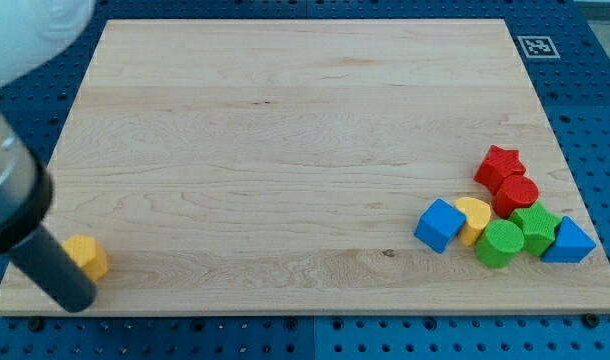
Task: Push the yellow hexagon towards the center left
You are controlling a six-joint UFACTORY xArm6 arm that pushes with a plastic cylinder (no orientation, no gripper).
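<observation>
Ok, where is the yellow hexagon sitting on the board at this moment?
The yellow hexagon lies in the board's bottom left corner in the camera view, right beside my tip, far from the cluster of blocks at the view's right.

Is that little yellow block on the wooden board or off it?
On it. The yellow hexagon sits on the wooden board near its bottom-left corner, right beside my tip.
</observation>
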